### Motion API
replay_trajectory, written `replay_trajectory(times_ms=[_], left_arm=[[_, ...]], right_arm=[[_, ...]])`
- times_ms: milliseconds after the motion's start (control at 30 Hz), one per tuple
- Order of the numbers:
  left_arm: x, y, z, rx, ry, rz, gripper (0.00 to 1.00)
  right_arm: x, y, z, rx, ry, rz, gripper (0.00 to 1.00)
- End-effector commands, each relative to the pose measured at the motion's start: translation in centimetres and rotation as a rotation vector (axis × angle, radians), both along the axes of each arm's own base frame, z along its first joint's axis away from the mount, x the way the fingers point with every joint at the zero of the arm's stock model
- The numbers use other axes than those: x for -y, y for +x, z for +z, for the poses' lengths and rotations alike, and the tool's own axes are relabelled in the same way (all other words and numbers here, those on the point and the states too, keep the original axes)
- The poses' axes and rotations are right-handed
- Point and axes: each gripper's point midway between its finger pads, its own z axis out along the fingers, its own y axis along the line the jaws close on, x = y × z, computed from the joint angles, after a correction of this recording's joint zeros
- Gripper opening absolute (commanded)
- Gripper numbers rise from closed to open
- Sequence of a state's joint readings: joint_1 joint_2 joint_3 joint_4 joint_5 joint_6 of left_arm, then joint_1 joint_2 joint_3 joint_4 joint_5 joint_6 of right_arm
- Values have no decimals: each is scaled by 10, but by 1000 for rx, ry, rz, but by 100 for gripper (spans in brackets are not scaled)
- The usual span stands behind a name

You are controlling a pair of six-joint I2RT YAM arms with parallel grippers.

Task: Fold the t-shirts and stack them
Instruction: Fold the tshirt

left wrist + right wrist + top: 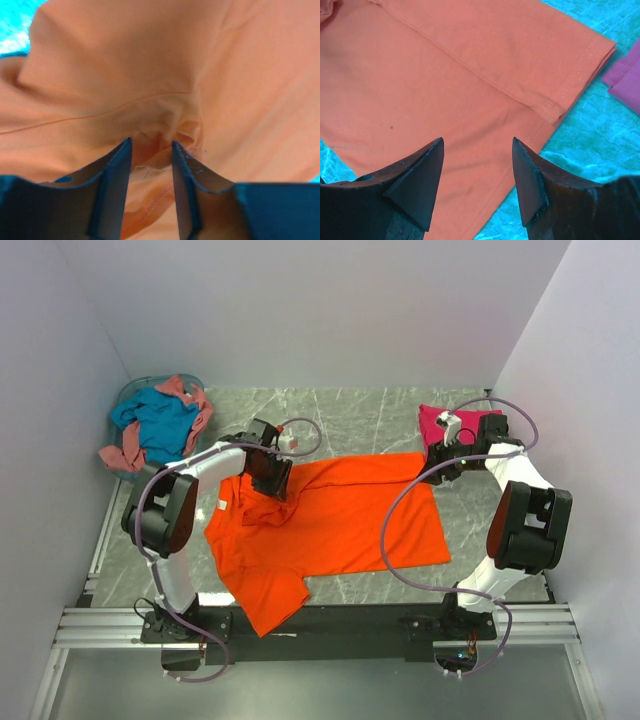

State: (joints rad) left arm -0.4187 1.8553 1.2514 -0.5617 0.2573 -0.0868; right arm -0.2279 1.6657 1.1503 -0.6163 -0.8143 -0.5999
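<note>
The bright orange t-shirt point(330, 525) lies spread across the middle of the table, one sleeve hanging toward the near edge. My left gripper point(270, 475) presses down on its upper left part. In the left wrist view the orange cloth point(125, 65) puckers to a bunch between the left gripper point(151, 142) fingertips, which are closing on that fold. My right gripper point(440, 462) hovers open over the shirt's far right corner, and the right wrist view shows the hemmed orange edge point(445, 65) beneath the right gripper point(477, 140), nothing held. A folded magenta-pink t-shirt point(435, 420) point(625, 75) lies just beyond it.
A pale blue round basket point(130, 395) in the back left corner holds a teal-blue t-shirt point(160, 420) and a salmon-pink one point(120, 455) that droops over its side. White walls enclose the marbled table point(350, 410) on three sides.
</note>
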Motion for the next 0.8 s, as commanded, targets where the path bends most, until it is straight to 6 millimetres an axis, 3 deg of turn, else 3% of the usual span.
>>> replay_trajectory(times_ms=[0, 67, 233, 600, 767], left_arm=[[8, -6, 25, 26, -55, -48, 40], [8, -10, 33, 44, -68, -49, 39], [9, -31, 32, -7, -101, -69, 34], [23, -75, 7, -164, -167, -109, 37], [36, -73, 32, -100, -266, -108, 44]], right_arm=[[-2, 2, 12, 43, 16, 8, 64], [-2, 2, 11, 40, 17, 7, 64], [-2, 2, 14, 44, 17, 6, 64], [-2, 2, 22, 62, 12, 6, 64], [-1, 1, 22, 63, 7, 4, 64]])
